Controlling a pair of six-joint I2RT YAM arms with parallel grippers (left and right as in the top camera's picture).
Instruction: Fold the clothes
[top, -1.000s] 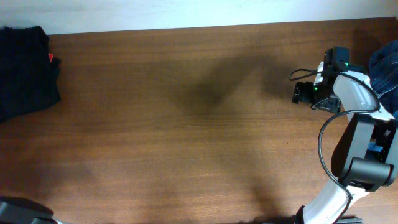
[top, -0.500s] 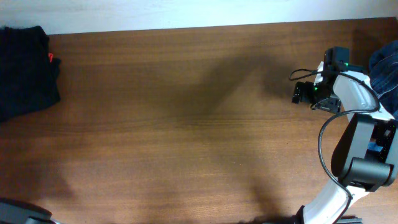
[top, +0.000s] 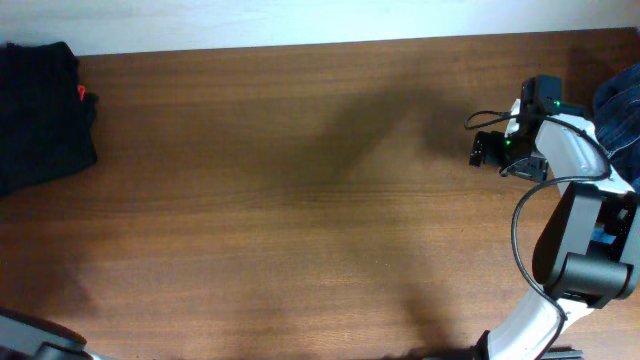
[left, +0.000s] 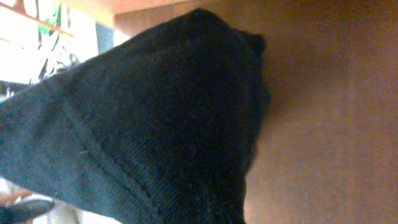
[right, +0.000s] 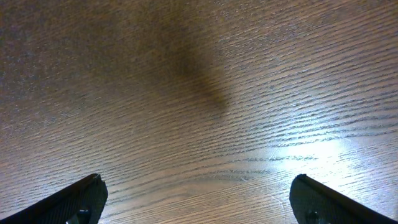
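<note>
Left arm (top: 35, 343) dipped lower; left gripper clenched, clothes (left: 143, 124) filling its wrist view; right gripper (right: 196, 202) splayed.

A: The table (top: 300, 200) is showing brown wood, fine grain running across, smooth, and it is catching a soft sheen under the right gripper (right: 199, 205).

B: That gripper is looking like matt black plastic. The right arm (top: 572, 150) is wearing a glossy white shell over black parts.

A: At the table's left end the clothes (top: 40, 110) are lying as matt black cloth; up close the knit is showing fine ribs and a stitched seam.

B: At its right end, blue cloth (top: 622, 105) is looking like denim.
</note>
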